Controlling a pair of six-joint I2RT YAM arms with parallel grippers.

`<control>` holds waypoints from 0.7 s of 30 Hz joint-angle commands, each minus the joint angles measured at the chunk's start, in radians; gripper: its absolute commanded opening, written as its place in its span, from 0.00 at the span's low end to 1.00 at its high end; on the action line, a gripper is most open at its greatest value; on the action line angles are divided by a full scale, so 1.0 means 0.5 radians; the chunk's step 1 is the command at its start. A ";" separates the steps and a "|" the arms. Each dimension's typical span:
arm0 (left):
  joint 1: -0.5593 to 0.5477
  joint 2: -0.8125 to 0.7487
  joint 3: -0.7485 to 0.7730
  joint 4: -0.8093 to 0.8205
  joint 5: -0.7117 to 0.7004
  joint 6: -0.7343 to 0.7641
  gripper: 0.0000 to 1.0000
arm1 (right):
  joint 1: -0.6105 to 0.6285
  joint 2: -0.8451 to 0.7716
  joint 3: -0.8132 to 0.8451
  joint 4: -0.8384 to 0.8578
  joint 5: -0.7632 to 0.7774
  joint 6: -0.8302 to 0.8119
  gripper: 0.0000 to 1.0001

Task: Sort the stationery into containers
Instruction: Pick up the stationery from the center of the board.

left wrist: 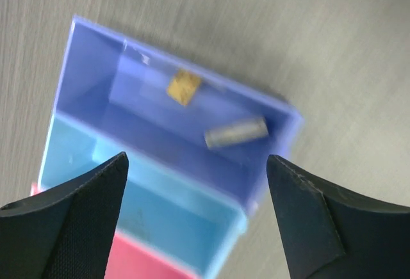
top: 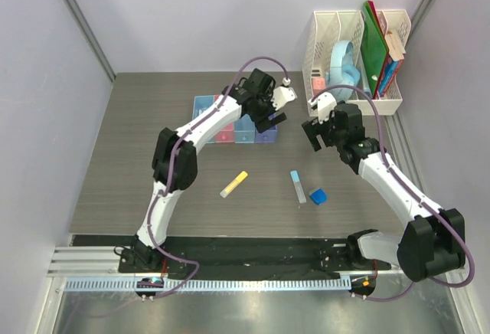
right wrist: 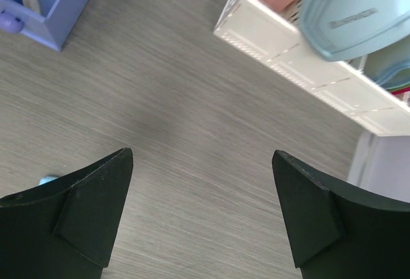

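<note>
Two arms reach forward: left fingers (left wrist: pixel 83 202) spread over the purple bin (left wrist: pixel 86 68) holding orange block (left wrist: pixel 184 87) and greyish piece (left wrist: pixel 235 132), right fingers (right wrist: pixel 90 196) spread near the rack (right wrist: pixel 288 68). Marker (top: pixel 234 184), stick (top: pixel 296 185), wedge (top: pixel 317 195) lie on the tabletop (top: pixel 153 181).

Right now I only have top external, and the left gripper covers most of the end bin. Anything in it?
Observer: Left wrist shows two pieces in the purple-blue bin: a small orange block and a short greyish piece, a bit blurred.
Operator: Left jaws holding anything?
Observer: No. The left gripper is open above that bin with nothing in it.
Operator: Neighbouring bin?
Observer: The light blue bin beside it looks empty in the part that shows.
</note>
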 commanded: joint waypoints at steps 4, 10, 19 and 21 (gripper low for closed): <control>-0.004 -0.838 -0.813 -0.212 0.072 0.062 0.93 | -0.006 0.204 -0.042 -0.021 -0.243 0.191 0.94; -0.017 -1.042 -1.556 -0.209 0.023 0.050 0.99 | 0.018 0.416 -0.026 -0.036 -0.344 0.336 0.92; -0.133 -1.008 -1.738 -0.203 0.106 -0.158 1.00 | 0.205 0.647 -0.002 -0.122 -0.338 0.345 0.90; -0.154 -1.008 -1.747 -0.200 0.106 -0.186 1.00 | 0.255 0.647 -0.005 -0.135 -0.338 0.339 0.90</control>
